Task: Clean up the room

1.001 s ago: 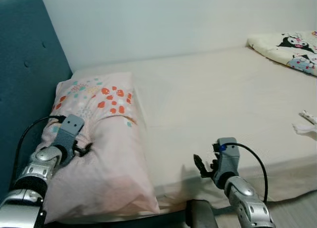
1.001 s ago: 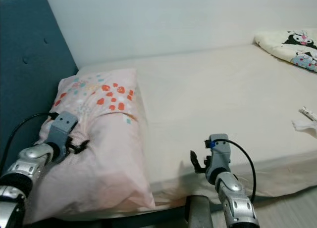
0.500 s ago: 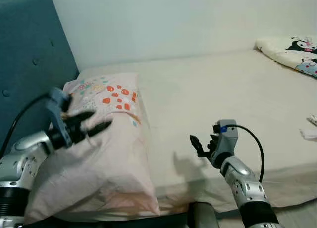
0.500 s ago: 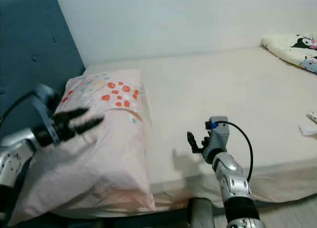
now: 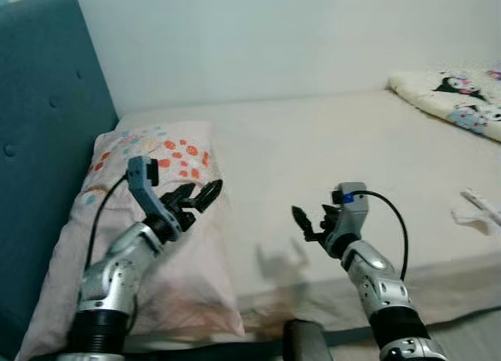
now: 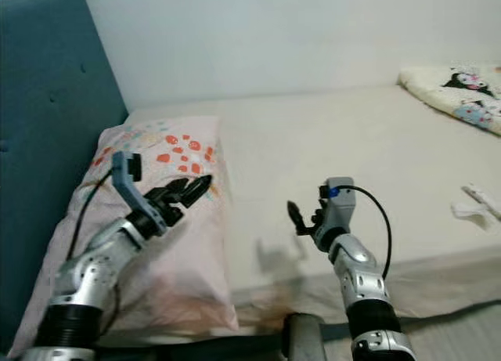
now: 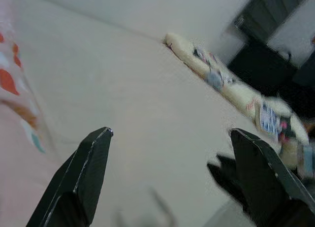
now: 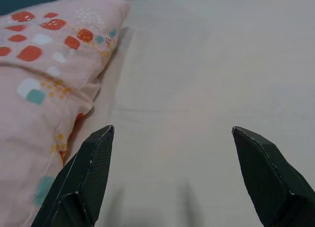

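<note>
A pink pillow [image 5: 117,243] with red and teal spots lies at the head of the bed [image 5: 329,157], against the teal headboard [image 5: 39,142]. My left gripper [image 5: 202,195] hovers open above the pillow's right side, holding nothing. My right gripper [image 5: 307,224] is open too, above the bare cream sheet near the bed's front edge. The right wrist view looks past its fingers [image 8: 83,182] at the pillow [image 8: 39,89] and the sheet. A folded cartoon-print blanket [image 5: 450,95] rests at the bed's far right, and it is also the blurred blanket [image 7: 206,69] in the left wrist view.
A small white crumpled item [image 5: 473,212] lies on the sheet near the right edge. A white wall [image 5: 274,40] runs behind the bed. A dark rounded part [image 5: 301,341] sits low in front of the mattress edge.
My left gripper has lifted off the pillow and swung right, now hanging open above it. My right gripper rose a little over the sheet. The camera also shifted.
</note>
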Tool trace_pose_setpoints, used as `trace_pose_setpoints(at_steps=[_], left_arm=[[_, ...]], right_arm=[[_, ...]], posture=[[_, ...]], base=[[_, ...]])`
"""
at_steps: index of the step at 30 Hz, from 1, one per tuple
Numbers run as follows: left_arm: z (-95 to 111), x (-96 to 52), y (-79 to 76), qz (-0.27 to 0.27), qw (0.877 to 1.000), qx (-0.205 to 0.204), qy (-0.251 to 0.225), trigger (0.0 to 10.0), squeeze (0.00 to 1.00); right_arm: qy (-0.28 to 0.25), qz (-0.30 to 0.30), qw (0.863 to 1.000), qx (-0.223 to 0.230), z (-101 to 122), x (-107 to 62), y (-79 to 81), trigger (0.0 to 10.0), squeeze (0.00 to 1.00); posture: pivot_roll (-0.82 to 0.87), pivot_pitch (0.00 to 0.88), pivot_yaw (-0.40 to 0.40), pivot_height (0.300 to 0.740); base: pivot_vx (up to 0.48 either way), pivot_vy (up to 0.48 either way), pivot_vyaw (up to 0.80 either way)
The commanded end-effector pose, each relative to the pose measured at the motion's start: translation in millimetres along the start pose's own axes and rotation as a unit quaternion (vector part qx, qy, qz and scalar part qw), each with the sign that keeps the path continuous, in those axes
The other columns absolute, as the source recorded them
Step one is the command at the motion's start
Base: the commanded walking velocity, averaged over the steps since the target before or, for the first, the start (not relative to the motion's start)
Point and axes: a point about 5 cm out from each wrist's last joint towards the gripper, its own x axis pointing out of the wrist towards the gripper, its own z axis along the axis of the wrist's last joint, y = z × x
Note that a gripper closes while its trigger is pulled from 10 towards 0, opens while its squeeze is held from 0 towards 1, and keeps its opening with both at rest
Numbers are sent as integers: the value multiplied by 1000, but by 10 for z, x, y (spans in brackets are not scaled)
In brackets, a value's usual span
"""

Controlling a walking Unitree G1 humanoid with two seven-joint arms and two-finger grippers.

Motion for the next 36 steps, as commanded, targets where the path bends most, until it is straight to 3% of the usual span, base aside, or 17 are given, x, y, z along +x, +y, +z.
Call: trace_pose_setpoints(at_steps=[1, 12, 17, 24, 27, 36], left_arm=[[-31, -20, 81, 22, 999, -23, 0, 10000, 0], [-130, 96, 12, 44, 999, -3, -12, 10000, 0], [-264, 93, 2, 58, 998, 16, 22, 10000, 0], [-299, 81, 16, 65, 997, 39, 28, 10000, 0], [-265, 87, -10, 61, 998, 25, 8, 10000, 0], [-275, 80, 6, 64, 997, 31, 11, 10000, 0]], right_arm=[[4, 9, 1000, -2, -25, 16, 34, 10000, 0], [0, 18, 1000, -6, -4, 68, 49, 10000, 0], [3, 25, 1000, -8, -19, 89, 76, 10000, 0], [3, 33, 999, -10, -24, 104, 96, 10000, 0], [2, 35, 999, -9, -26, 107, 104, 10000, 0], [2, 37, 999, -5, -56, 103, 119, 10000, 0]], posture=[[-33, 0, -28, 564], [-31, 0, -39, 604], [-23, 0, -51, 619], [-20, 0, -56, 644], [-18, 0, -55, 654], [-20, 0, -48, 689]], base=[[0, 0, 0], [0, 0, 0], [-387, 0, 0], [-125, 0, 0], [-160, 0, 0], [0, 0, 0]])
